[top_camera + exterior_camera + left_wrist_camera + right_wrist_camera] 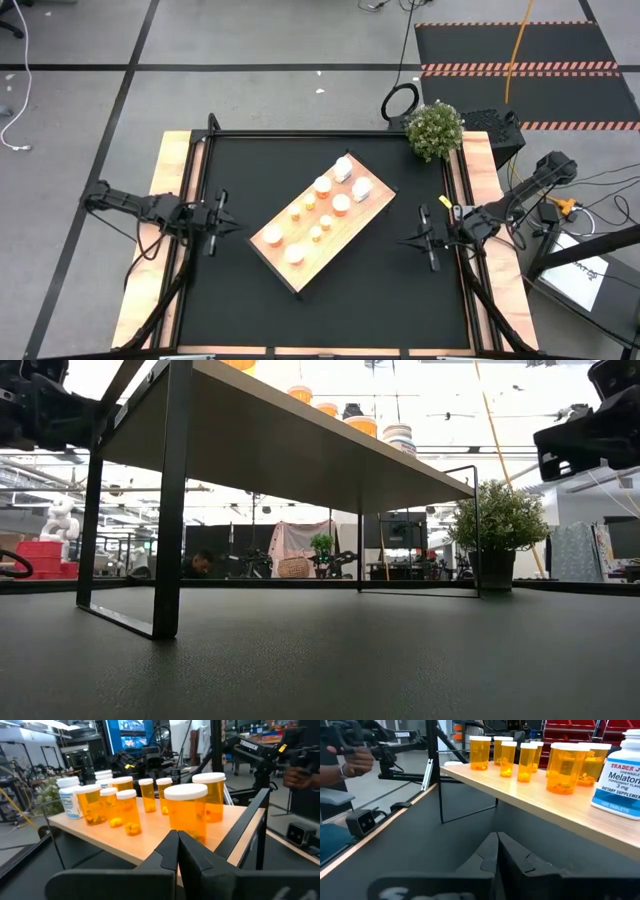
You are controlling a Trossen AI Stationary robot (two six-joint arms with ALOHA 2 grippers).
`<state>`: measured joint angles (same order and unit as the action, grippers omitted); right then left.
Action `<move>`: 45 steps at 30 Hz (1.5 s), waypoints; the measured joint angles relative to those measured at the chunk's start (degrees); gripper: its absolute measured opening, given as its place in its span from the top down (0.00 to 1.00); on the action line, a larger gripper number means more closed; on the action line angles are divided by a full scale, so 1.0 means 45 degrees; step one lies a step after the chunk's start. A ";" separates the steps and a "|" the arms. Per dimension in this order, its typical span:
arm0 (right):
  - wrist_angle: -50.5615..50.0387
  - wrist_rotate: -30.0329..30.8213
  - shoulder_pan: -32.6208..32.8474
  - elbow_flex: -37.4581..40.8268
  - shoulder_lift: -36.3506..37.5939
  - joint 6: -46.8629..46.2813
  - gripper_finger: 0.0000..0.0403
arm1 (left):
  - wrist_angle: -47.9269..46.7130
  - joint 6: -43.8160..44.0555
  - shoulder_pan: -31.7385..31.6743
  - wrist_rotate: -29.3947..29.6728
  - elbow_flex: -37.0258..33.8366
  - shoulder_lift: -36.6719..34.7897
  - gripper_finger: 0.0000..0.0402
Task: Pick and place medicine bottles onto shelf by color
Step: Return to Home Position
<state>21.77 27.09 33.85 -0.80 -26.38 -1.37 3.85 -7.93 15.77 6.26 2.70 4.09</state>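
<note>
The shelf (340,232) is a pale wood board on thin black legs (168,510), standing slantwise in the middle of the black mat. Several orange bottles with white caps (322,185) stand upright on their bases on its top, and two white bottles (361,188) stand at its far right end. In the left wrist view the orange bottles (186,812) stand close ahead. In the right wrist view a white labelled bottle (620,775) is nearest. My left gripper (236,224) is shut and empty, left of the shelf (177,842). My right gripper (402,240) is shut and empty, right of it (497,845).
A potted plant (435,130) stands at the table's far right corner. A small yellow object (445,203) lies at the mat's right edge. A person's hand shows beyond the table in the left wrist view (300,772) and the right wrist view (350,760).
</note>
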 joint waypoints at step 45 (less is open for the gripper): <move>-0.3850 -0.3761 -0.3527 -0.0010 0.5840 0.3376 1.00 | 0.0262 -0.0304 -0.1004 -0.0146 0.0039 -0.0878 0.99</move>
<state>4.44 10.17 17.97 -0.84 -0.10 13.82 5.03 -9.30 11.25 5.61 2.87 0.14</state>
